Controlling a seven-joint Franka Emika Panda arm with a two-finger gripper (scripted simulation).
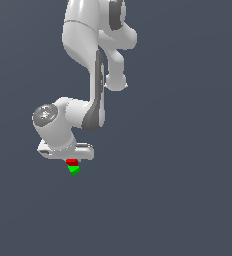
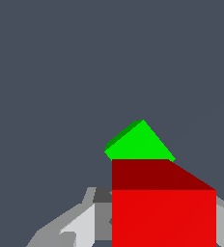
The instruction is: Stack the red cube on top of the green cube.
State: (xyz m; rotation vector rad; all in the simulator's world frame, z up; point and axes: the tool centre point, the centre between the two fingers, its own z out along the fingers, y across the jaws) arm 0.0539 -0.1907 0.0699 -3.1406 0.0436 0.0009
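The red cube sits between the fingers of my gripper, right under the white hand. The green cube lies on the dark floor directly beneath it; the two colours meet with no visible gap in the exterior view. In the wrist view the red cube fills the space between the grey fingers, and the green cube shows just beyond it, turned at an angle to it and partly hidden. The gripper is shut on the red cube.
The white arm rises above the hand in the exterior view. A plain dark grey floor surrounds the cubes. No other objects show.
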